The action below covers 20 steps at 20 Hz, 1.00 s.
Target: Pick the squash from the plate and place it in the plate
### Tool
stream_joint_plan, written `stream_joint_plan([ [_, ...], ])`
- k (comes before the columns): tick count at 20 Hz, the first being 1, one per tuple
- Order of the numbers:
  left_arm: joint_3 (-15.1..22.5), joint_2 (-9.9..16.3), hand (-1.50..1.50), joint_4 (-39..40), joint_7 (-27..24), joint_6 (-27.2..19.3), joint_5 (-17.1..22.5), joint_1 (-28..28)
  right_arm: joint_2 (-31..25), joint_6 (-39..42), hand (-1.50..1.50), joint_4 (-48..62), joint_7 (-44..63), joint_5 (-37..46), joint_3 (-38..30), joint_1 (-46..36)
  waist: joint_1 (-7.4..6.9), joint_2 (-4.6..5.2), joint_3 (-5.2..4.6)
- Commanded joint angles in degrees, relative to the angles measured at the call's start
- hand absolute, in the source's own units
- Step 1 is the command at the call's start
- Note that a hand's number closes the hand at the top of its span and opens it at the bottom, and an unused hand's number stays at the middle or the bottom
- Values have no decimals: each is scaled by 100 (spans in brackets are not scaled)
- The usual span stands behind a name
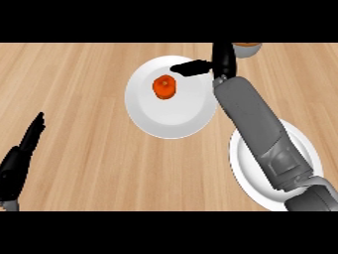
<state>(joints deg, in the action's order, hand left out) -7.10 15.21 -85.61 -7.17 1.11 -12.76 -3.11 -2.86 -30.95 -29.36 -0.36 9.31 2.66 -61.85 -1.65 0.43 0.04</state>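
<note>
The squash (164, 87) is a small orange lump. It lies on the far plate (173, 121), a bit left of the middle and nearer the top rim. White plate shows all around it, so nothing touches it.

The right hand (217, 63) is up at the far plate's top right edge. Its thumb (191, 68) pokes left over the rim, toward the squash but not touching it. The fingers point up and away, fairly straight — they hold nothing. The grey right forearm (253, 119) runs down from there, along the far plate's right edge and across the near plate (249, 184).

The near plate sits at the lower right, and the arm hides much of its middle. Its rim shows on the left and right of the arm. The 2 plates lie just beside each other.

A small brown thing (247, 48) peeks out at the top edge, right next to the hand. I cannot tell what it is.

The left hand (16, 163) rests at the lower left edge, fingers straight and up. Between it and the plates is a wide stretch of bare wooden counter (76, 99).
</note>
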Motion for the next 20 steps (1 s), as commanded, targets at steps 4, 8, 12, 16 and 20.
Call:
stream_joint_plan([
  [4, -18, -25, 0, -217, -92, 39, 9, -330, -613, 873, -150, -460, -1361, -1026, -1013, 873, 75, -16, 3],
  [8, -159, 18, 0, 55, -73, 25, 19, -39, -1049, 1599, -150, -750, -1906, -1185, -1125, 1326, 159, -34, -1],
  [12, -146, -49, 0, -6, 10, -18, -19, 14, -1683, 2184, -150, -10, -2653, -1194, -1396, 1285, 45, 10, 3],
  [16, -257, -20, 0, 436, -278, 87, 33, 161, -1980, 2689, -150, -224, -2556, -1251, -1406, 1474, 123, -22, -3],
  [20, -116, -123, 0, -73, -169, 18, -141, -207, -2254, 3016, -150, 506, -3111, -1253, -1613, 1560, 47, -5, 2],
])
